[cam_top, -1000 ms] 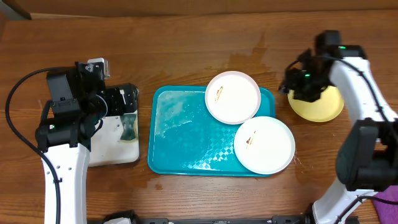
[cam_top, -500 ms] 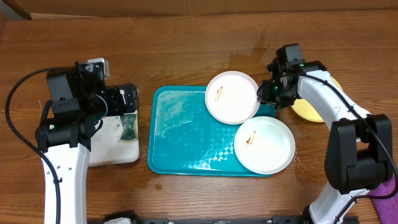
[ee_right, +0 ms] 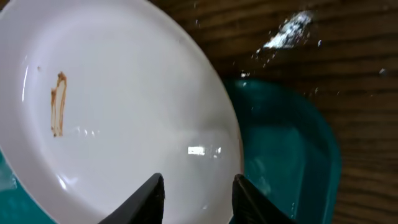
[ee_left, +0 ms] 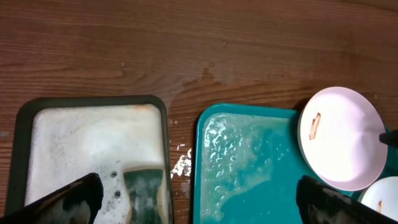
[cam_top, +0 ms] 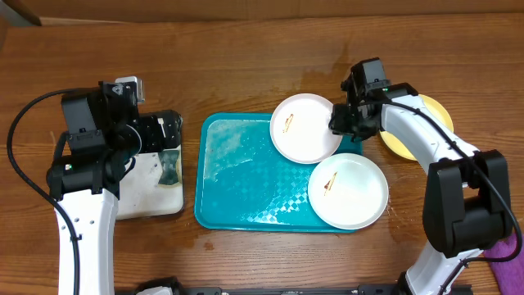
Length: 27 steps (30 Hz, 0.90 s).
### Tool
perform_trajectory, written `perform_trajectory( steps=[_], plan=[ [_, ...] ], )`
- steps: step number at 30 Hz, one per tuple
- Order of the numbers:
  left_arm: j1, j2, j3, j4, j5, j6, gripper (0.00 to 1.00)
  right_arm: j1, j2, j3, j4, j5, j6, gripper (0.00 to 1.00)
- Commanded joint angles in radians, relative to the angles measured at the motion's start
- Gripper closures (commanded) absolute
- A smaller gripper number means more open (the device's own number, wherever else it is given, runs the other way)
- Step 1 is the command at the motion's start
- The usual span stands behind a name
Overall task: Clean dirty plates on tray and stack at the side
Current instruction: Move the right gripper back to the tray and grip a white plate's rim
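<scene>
The teal tray [cam_top: 246, 184] lies at the table's middle and holds two white plates. The far plate [cam_top: 304, 127] has an orange smear and overhangs the tray's back rim; it also shows in the left wrist view [ee_left: 341, 138] and fills the right wrist view [ee_right: 112, 112]. The near plate [cam_top: 348, 190] has a small smear. The yellow-green plate [cam_top: 416, 135] lies on the table to the right, partly under my right arm. My right gripper [cam_top: 342, 124] [ee_right: 198, 186] is open over the far plate's right edge. My left gripper [cam_top: 160, 135] is open above the soapy tray.
A white tray with a black rim [cam_top: 151, 184] [ee_left: 62, 143] sits at the left, full of foam, with a green sponge [cam_top: 169, 170] [ee_left: 144, 196] in it. Water and foam lie on the teal tray's left half [ee_left: 242, 162]. A purple cloth [cam_top: 512, 246] is at the lower right edge.
My right gripper has moved left from the yellow-green plate on the table to the right edge of the far white plate. The left arm has not moved.
</scene>
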Motion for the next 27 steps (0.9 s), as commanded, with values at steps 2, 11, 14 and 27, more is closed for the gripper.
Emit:
perform_trajectory(
  steps=[2,11,14,27],
  plan=[
    [0.0,0.005,0.019,0.003,0.015,0.004,0.0,-0.002,-0.037,0.0,0.005,0.066,0.009,0.63],
    [0.0,0.005,0.019,0.003,0.015,0.004,0.0,0.03,-0.037,-0.05,0.037,-0.002,0.008,0.69],
    [0.0,0.005,0.019,0.003,0.015,0.004,0.0,0.048,-0.037,-0.072,0.047,0.029,0.009,0.7],
    [0.0,0.005,0.019,0.003,0.015,0.004,0.0,0.112,-0.036,-0.087,0.055,-0.177,0.007,0.74]
  ],
)
